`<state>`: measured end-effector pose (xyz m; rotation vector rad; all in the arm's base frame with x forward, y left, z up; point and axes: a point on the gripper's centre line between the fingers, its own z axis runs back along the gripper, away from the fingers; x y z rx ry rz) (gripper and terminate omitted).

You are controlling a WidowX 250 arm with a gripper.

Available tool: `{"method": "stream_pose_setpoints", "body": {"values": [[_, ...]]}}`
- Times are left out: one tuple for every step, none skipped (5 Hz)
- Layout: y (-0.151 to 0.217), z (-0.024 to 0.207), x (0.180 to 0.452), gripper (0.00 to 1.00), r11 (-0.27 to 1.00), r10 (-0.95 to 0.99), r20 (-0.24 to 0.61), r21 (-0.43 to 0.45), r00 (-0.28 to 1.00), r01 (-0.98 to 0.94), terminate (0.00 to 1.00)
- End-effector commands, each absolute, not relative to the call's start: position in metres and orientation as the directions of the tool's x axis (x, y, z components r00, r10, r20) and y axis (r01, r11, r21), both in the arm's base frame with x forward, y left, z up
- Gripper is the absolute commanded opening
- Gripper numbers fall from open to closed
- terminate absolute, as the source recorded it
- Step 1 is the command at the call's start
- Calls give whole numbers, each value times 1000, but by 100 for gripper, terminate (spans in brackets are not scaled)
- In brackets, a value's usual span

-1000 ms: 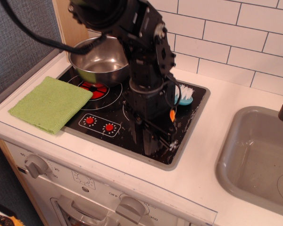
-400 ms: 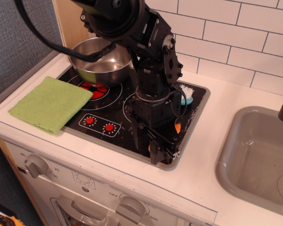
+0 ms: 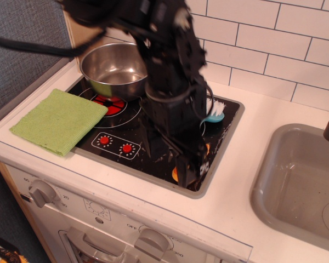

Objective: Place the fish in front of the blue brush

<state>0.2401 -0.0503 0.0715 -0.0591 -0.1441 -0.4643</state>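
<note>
The orange fish [image 3: 176, 174] lies low at the front right of the black stovetop [image 3: 115, 139]. Only two orange bits show, one at the gripper's left and one at its right [image 3: 207, 148]; the rest is hidden behind the gripper. My black gripper [image 3: 189, 167] points down right over the fish, and motion blur hides how its jaws stand. The blue brush [image 3: 214, 113] lies behind it at the stovetop's back right. Its white bristles and a bit of the blue head show, while its handle is hidden by the arm.
A steel pot [image 3: 116, 68] stands on the back left burner. A green cloth [image 3: 57, 120] lies over the stove's left edge. A grey sink [image 3: 301, 183] is at the right. A white tiled wall is behind.
The gripper carried the fish from beside the brush head toward the stove's front edge. Since 0.4 s ago the fish bits stay put while the upper arm swings left, blurred.
</note>
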Motion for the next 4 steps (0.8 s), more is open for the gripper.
{"method": "stream_pose_setpoints", "body": {"values": [[-41,101,214,100,923,-365,226,-36,903,382,0],[-41,95,214,100,938,-338,185,-16,923,347,0],[-41,95,214,100,938,-338,185,-16,923,347,0],[-41,95,214,100,938,-338,185,-16,923,347,100]]}}
